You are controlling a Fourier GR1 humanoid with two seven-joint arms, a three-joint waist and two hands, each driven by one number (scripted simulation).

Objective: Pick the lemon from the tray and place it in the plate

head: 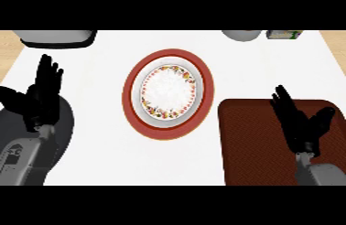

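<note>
White counter (101,50): the right hand (297,123) hangs spread over the dark tray (253,146) beneath it, likely poised to pick. No lemon shows, perhaps hidden under it. Left and ahead waits the plate (192,78); the left hand (42,98) rests open.

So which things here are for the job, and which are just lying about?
For the job: plate, dark red tray, right robot hand open over the tray. No lemon shows.
Just lying about: grey appliance, grey round thing and small carton at the far edge; left robot hand, resting open at the left.
</note>
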